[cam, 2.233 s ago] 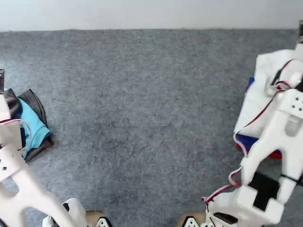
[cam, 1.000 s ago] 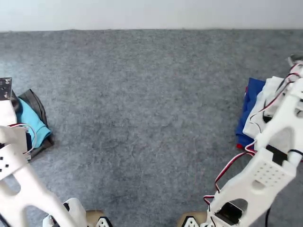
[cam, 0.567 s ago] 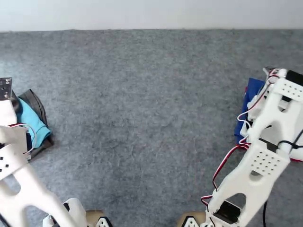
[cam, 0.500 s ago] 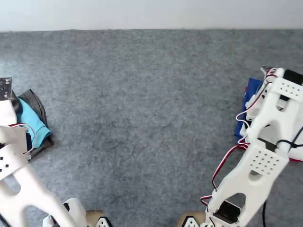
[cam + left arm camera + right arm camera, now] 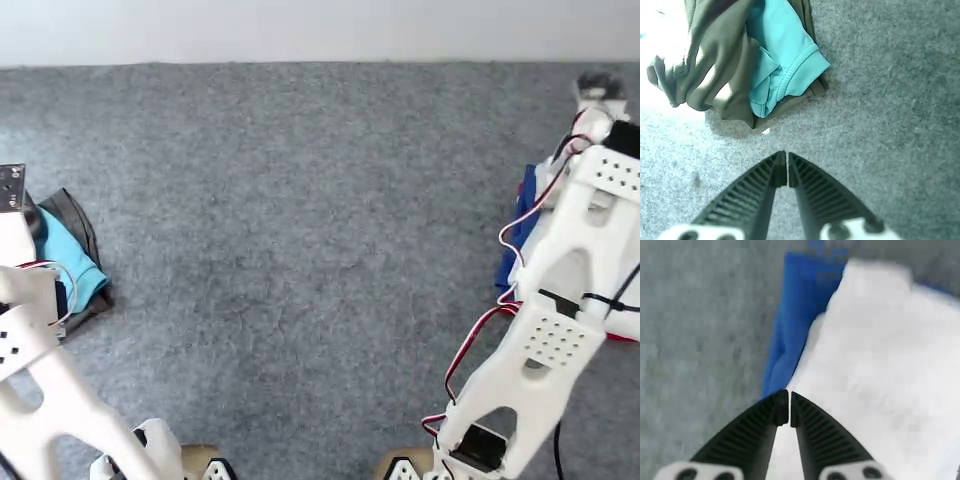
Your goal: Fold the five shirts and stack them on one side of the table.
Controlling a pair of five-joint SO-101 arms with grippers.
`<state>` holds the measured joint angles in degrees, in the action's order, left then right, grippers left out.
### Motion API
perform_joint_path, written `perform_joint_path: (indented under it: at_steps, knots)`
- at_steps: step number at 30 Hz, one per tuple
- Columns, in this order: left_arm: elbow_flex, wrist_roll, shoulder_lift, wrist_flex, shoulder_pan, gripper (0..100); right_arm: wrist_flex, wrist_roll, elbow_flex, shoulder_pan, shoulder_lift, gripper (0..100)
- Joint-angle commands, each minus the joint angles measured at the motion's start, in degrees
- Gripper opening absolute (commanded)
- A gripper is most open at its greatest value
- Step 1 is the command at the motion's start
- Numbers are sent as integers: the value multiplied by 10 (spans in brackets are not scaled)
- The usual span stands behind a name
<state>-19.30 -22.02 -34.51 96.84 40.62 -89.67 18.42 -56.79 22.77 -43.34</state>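
Obstructions: in the high view the right arm (image 5: 570, 290) lies across the stack at the right side of the table (image 5: 300, 220), leaving a strip of the blue shirt (image 5: 510, 268) exposed beside it. Red and white wires (image 5: 478, 345) hang along this arm. The left arm (image 5: 30, 390) overlaps the near part of the teal shirt (image 5: 75, 270), which lies on a dark olive shirt (image 5: 80, 225) at the left edge.

Change: compared with 2.2 s ago, the right arm is lower and farther left and covers more of the stack. The left arm matches its position of 1.0 s ago.

Wrist views: the left gripper (image 5: 781, 170) is clenched and empty above bare table, just beside the crumpled pair. The right gripper (image 5: 784, 409) is clenched and empty over the boundary between the blue shirt and the white shirt (image 5: 880, 365) lying on it.
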Motion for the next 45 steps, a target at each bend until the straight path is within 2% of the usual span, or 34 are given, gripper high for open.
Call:
perform_joint_path:
  at_steps: [1, 10, 13, 17, 29, 34, 36, 40, 45]
  knots:
    - [1, 0, -13, -2, 2, 15, 110, 3, -31, 15, -26, 9]
    - [1, 0, -13, -2, 2, 15, 335, 6, -33, 13, -153, 9]
    - [1, 0, -13, 0, 2, 15, 369, 4, -51, 11, -167, 9]
    - [1, 0, -13, 0, 2, 15, 296, 2, -119, 7, -148, 9]
    - [2, 1, -14, 7, 2, 17, -119, 2, -347, -47, -140, 9]
    - [-3, -1, -9, 23, 2, 19, -135, 2, -352, -55, -128, 9]
    - [-22, -3, -8, 18, 1, 32, -135, 3, -337, -54, -110, 9]
    - [-72, -3, -8, -26, 2, 117, -136, 3, -245, -58, -40, 9]
    - [-87, -8, -7, -79, 2, 160, -135, 4, 5, -58, 115, 9]
